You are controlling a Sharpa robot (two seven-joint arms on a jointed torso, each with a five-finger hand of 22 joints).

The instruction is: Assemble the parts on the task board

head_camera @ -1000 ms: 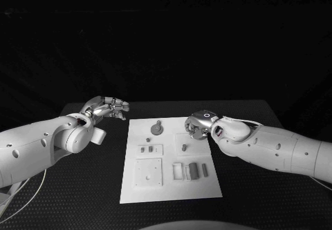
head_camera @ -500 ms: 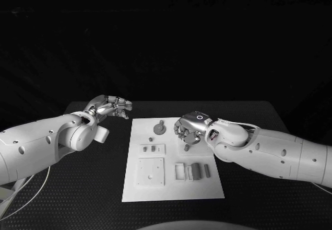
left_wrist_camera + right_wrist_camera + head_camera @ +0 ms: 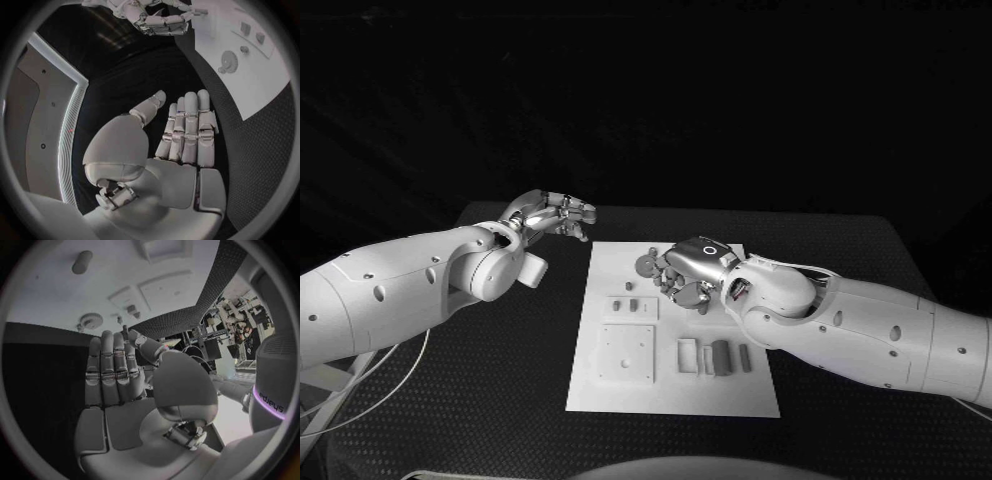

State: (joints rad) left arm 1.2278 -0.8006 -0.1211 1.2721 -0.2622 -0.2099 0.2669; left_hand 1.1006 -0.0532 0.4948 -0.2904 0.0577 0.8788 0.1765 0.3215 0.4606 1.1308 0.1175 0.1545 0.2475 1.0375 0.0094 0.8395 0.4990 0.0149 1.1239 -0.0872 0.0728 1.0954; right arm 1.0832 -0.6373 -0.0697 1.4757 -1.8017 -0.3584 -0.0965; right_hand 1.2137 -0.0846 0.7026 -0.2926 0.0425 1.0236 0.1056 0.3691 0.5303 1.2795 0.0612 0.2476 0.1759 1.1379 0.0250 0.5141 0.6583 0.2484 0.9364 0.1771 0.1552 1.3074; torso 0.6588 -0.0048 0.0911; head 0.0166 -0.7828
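Since the earlier frame the right hand (image 3: 687,272) has slid leftward over the task board (image 3: 672,385) on the tabletop (image 3: 877,250), above the grey parts (image 3: 707,356), fingers curled and pinching a small dark part, while the left hand (image 3: 555,216) hovers left of the board, holding nothing.

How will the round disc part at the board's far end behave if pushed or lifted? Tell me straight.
The round disc part lies flat and low on the task board, so it will probably slide rather than tip or roll. It looks small and solid, so it is likely light and stiff. Its low edge may give fingers little to pinch.
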